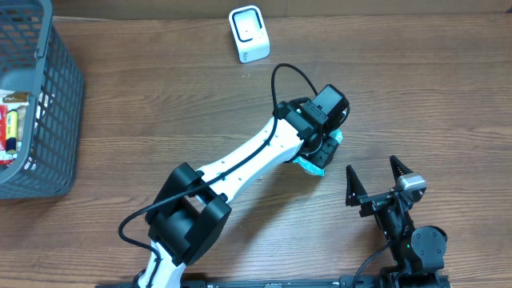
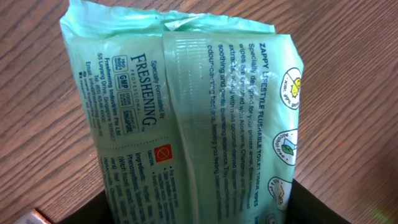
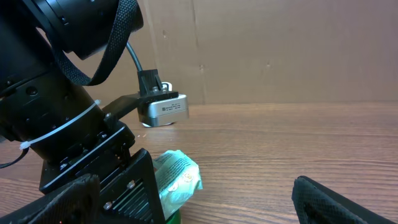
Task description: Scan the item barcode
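Wipes pack (image 1: 310, 166): pale green soft pack held above wooden table (image 1: 160, 96), right of centre, mostly hidden under left gripper (image 1: 320, 150) in overhead. Only a teal edge shows there.

Far left: grey mesh basket (image 1: 48, 120) at table edge, red and yellow items (image 1: 10, 124) inside, too small to identify. Top centre: white scanner (image 1: 250, 34) standing on table, well apart from the pack.

Centre: left arm runs diagonally from bottom left to the pack, with a black cable looped over it. Left wrist view: the pack (image 2: 205, 124) fills the frame, back side up, centre seam running lengthwise. Print reads "FRESHENING" and "ZAPPY"; no barcode visible on this face. Dark fingers (image 2: 93, 211) sit at both bottom corners, one on each side of the pack, with the pack edges reaching them. They are clamped on it.

Right: right gripper (image 1: 372, 166) sits near the bottom right, just right of the pack, not touching it. Jaws are spread wide with nothing between them. Right wrist view: its own fingers (image 3: 336, 199) are low in frame, the pack's end (image 3: 177, 174) pokes out from under the left gripper and is held above the table. Brown cardboard wall (image 3: 280, 50) behind.
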Available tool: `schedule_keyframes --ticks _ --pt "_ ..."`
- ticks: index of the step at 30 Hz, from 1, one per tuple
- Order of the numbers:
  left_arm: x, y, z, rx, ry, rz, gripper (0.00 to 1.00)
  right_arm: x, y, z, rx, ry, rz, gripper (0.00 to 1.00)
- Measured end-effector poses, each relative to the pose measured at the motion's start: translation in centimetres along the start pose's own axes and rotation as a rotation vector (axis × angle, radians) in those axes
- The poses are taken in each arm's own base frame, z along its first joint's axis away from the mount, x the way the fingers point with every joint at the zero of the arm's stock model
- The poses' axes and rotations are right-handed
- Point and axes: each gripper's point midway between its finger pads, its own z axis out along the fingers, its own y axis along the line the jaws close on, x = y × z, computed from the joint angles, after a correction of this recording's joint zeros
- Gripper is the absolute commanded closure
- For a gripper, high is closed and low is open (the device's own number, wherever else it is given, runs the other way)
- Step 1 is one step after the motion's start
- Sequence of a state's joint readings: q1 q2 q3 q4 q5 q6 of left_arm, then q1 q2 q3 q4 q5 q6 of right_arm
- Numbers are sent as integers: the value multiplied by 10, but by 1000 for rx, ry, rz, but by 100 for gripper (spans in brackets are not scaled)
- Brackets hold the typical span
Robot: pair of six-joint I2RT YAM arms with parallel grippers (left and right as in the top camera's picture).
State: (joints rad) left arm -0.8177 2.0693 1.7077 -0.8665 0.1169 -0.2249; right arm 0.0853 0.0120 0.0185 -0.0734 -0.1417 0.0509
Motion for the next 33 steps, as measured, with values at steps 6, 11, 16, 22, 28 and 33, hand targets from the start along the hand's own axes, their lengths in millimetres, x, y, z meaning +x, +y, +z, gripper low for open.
schedule_keyframes --ticks 6,11,16,22,28,33 --pt "-2 -1 -2 1 -6 0 60 0 0 0 0 0 0 0" --pt "-5 4 -4 0 -15 -21 61 0 0 0 0 0 0 0" --pt "-16 22 -23 -7 -57 -86 62 0 0 0 0 0 0 0" --pt "-16 60 -50 -35 -67 -213 64 0 0 0 0 0 0 0" --pt "1 83 -51 -98 -8 -288 63 0 0 0 0 0 0 0" --pt "14 84 -32 -139 6 -295 63 0 0 0 0 0 0 0"
